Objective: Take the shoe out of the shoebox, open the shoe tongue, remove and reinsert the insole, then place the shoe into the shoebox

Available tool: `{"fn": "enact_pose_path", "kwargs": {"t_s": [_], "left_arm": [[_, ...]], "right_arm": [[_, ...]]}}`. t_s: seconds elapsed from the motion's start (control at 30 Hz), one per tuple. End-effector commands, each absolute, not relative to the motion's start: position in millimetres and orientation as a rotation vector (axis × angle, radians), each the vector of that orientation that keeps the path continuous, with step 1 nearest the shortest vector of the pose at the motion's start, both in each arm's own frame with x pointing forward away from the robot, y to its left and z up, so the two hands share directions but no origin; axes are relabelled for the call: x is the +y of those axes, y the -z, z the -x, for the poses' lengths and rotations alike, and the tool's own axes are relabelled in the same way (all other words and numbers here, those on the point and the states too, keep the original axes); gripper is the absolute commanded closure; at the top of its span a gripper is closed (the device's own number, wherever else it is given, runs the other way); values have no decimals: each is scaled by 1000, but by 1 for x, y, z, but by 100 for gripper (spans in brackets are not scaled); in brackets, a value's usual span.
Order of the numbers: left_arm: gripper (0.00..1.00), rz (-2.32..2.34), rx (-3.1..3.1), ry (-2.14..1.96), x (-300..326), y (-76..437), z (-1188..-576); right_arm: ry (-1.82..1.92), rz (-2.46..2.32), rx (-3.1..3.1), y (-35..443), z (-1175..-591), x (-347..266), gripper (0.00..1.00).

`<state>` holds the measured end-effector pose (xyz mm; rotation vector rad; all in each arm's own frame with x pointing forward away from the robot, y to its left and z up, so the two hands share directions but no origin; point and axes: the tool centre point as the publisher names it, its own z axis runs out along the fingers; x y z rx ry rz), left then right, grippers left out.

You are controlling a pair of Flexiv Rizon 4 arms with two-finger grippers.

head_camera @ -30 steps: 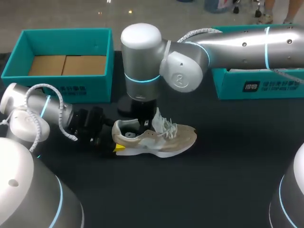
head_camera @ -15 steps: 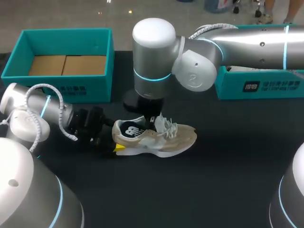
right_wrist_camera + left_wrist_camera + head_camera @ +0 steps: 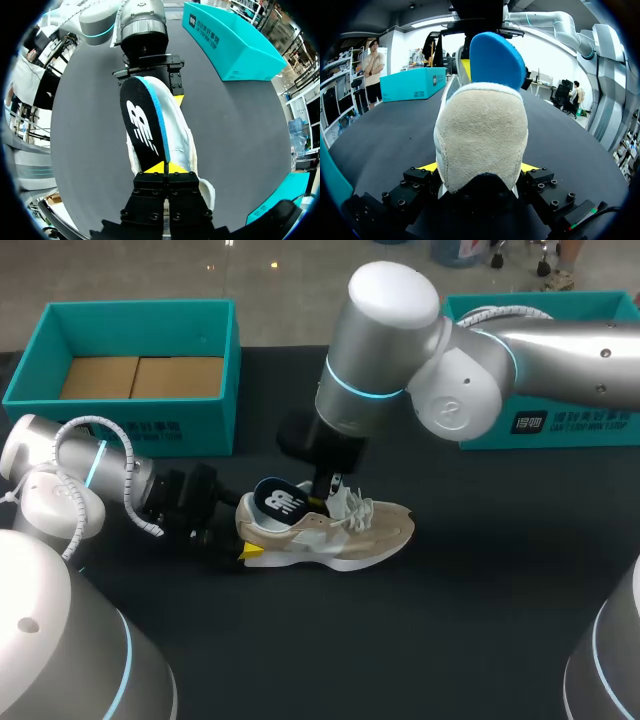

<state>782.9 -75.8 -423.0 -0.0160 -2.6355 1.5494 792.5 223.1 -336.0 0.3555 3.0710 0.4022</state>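
Note:
A beige shoe lies on its sole on the dark table, toe to the right. My left gripper is shut on its heel, one yellow tip on each side. A black insole with a blue underside sticks up out of the shoe's opening, its heel end raised. My right gripper is shut on the insole's middle, behind the tongue; its yellow tips are pressed together on it.
An open teal shoebox with a cardboard floor stands at the back left, just behind my left arm. A second teal box sits at the back right. Bare table lies in front of the shoe.
My right arm has moved right and upward, drawing the insole out of the shoe so its heel end now stands above the collar. The left arm and shoe stayed put.

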Motion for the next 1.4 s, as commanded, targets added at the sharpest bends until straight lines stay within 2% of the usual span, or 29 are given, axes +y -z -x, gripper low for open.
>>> {"fn": "enact_pose_path", "kwargs": {"t_s": [0.03, 0.57, 1.0, 1.13, 1.4], "left_arm": [[100, 16, -2638, -1542, -78, 428, -785], [100, 16, -2638, -1542, -78, 428, -785], [100, 16, -2638, -1542, -78, 428, -785], [100, 16, -2638, -1542, -78, 428, -785], [100, 16, -2638, -1542, -78, 428, -785]], "right_arm": [[-471, -323, 3077, 333, -795, 229, 100], [-552, -209, 3075, 311, -810, 267, 100], [-686, -222, 3083, 309, -816, 266, 100], [-824, -214, 3102, 312, -818, 264, 62], [-988, -185, 3174, 316, -824, 256, 54]]}}
